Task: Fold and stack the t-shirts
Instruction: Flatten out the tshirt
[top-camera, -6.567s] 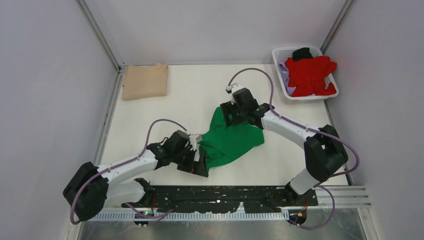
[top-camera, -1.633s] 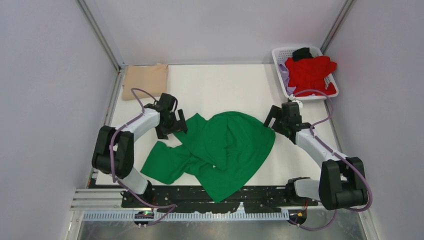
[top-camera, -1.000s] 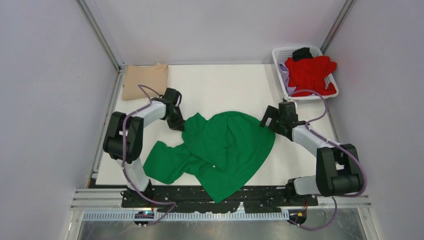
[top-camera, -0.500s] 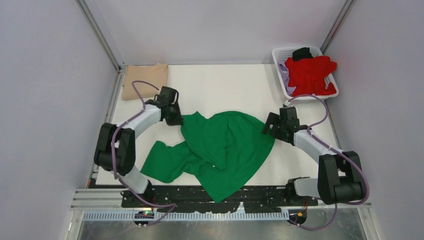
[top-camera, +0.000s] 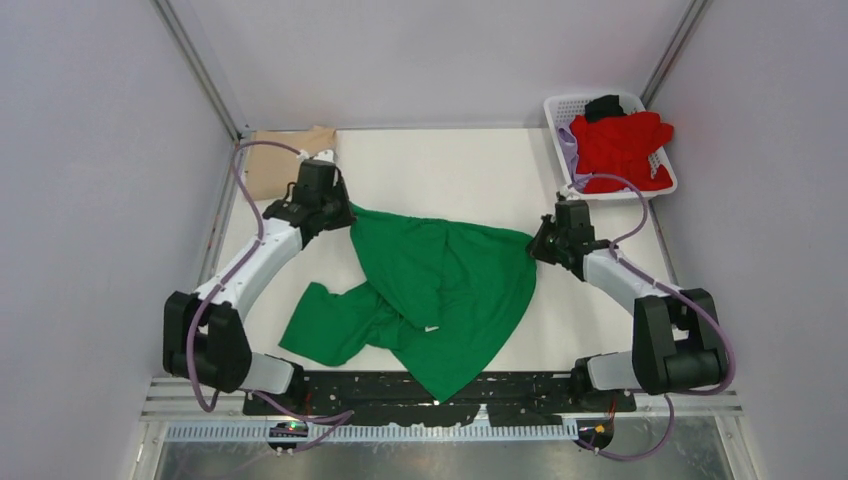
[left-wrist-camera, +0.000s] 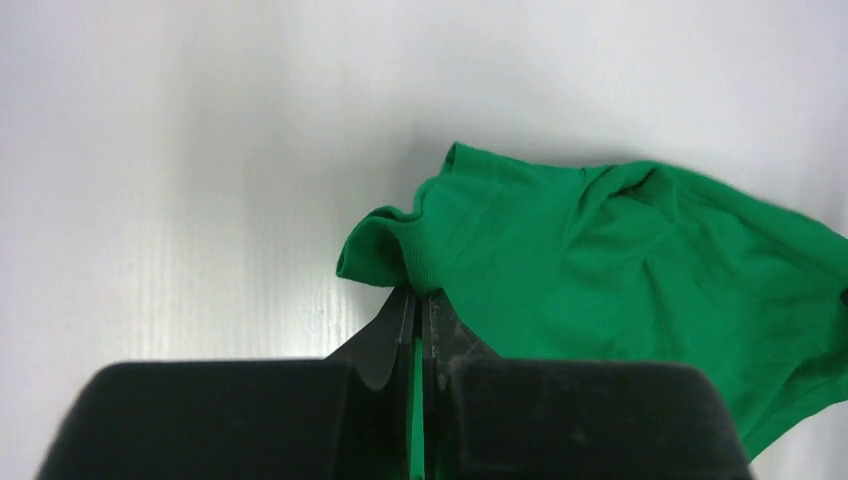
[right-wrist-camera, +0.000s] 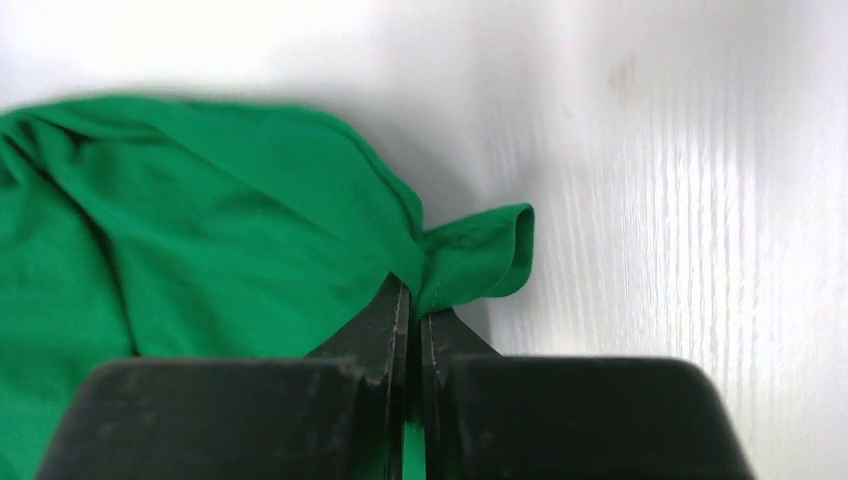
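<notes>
A bright green t-shirt (top-camera: 430, 285) lies rumpled across the middle of the white table (top-camera: 440, 165). My left gripper (top-camera: 345, 212) is shut on the shirt's far left edge (left-wrist-camera: 415, 255). My right gripper (top-camera: 534, 247) is shut on its right edge (right-wrist-camera: 470, 255); a small fold of green cloth sticks out past those fingertips. A folded tan t-shirt (top-camera: 275, 165) lies at the far left corner, partly behind the left arm. A red t-shirt (top-camera: 620, 150) is heaped in the white basket (top-camera: 563, 105) at the far right, over lilac (top-camera: 568, 150) and black (top-camera: 604, 106) garments.
Grey walls close in the table on the left, right and back. A black mounting rail (top-camera: 440, 385) runs along the near edge, and the green shirt's lowest corner hangs over it.
My left gripper has pulled the shirt's edge up and to the far left, stretching the cloth. My right gripper, open half a second ago, has shut on the right edge.
</notes>
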